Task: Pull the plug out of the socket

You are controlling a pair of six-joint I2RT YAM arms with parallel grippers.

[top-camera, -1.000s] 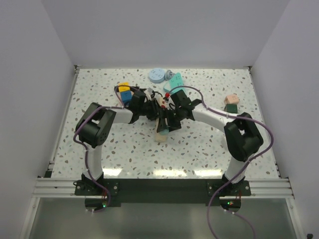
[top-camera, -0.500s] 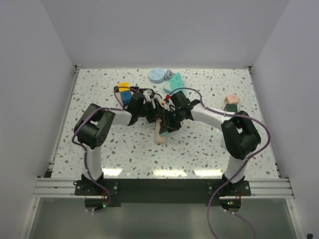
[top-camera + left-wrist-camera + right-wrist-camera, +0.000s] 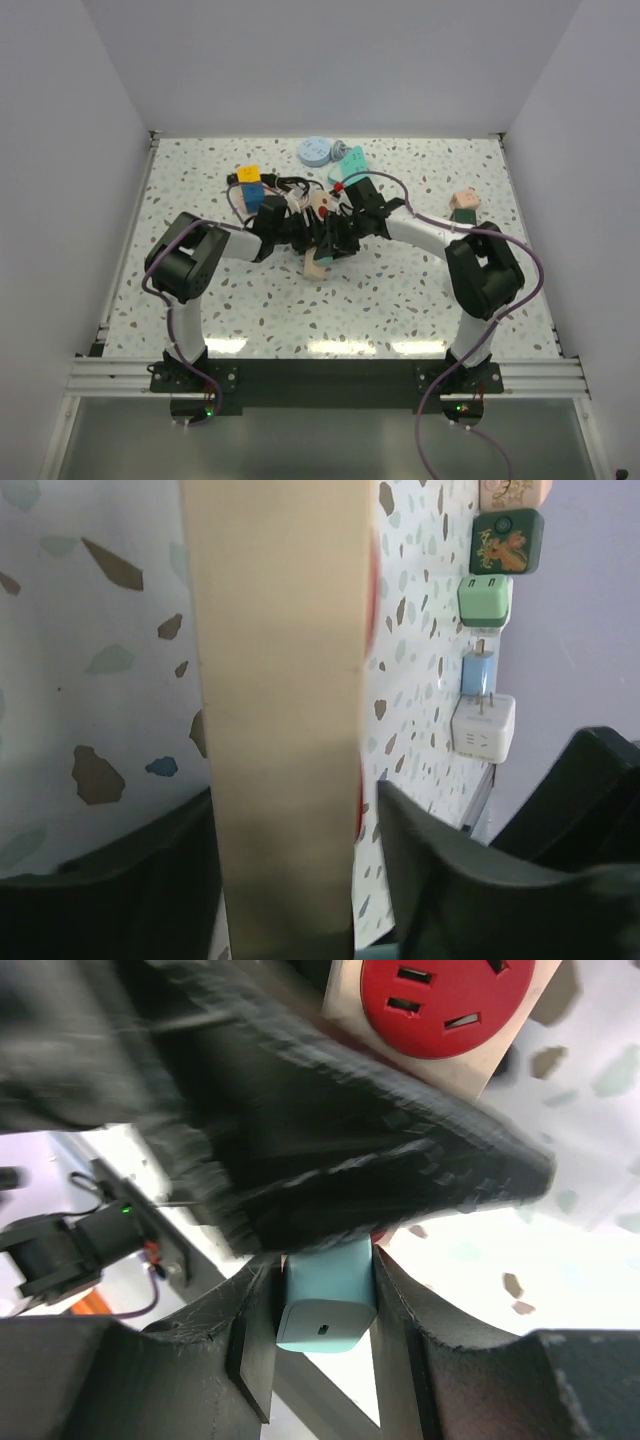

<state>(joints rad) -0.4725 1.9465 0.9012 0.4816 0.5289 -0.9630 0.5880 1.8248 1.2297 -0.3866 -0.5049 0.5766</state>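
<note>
The socket, a long cream-beige power strip (image 3: 316,262), is held tilted at the table's middle between both grippers. In the left wrist view its plain back (image 3: 280,680) runs between my left gripper's (image 3: 295,820) dark fingers (image 3: 120,880), which are not yet shut on it. My left gripper (image 3: 298,236) reaches around it from the left. My right gripper (image 3: 338,240) comes from the right and is shut on a light-blue plug (image 3: 326,1305). Two red outlets show on the strip's face (image 3: 480,1070). The plug's prongs are hidden behind the left gripper's black body (image 3: 330,1160).
Behind the grippers lie a yellow and blue block (image 3: 250,181), a round blue disc (image 3: 314,151), a teal triangular block (image 3: 350,160) and a pink-and-green piece (image 3: 463,205). The left wrist view shows a row of chargers: dark green (image 3: 505,540), light green (image 3: 485,600), blue (image 3: 478,670), white (image 3: 482,728).
Both grippers and the power strip have shifted a little to the left. The strip's lower end has swung left and up, and the left wrist has drawn back a little.
</note>
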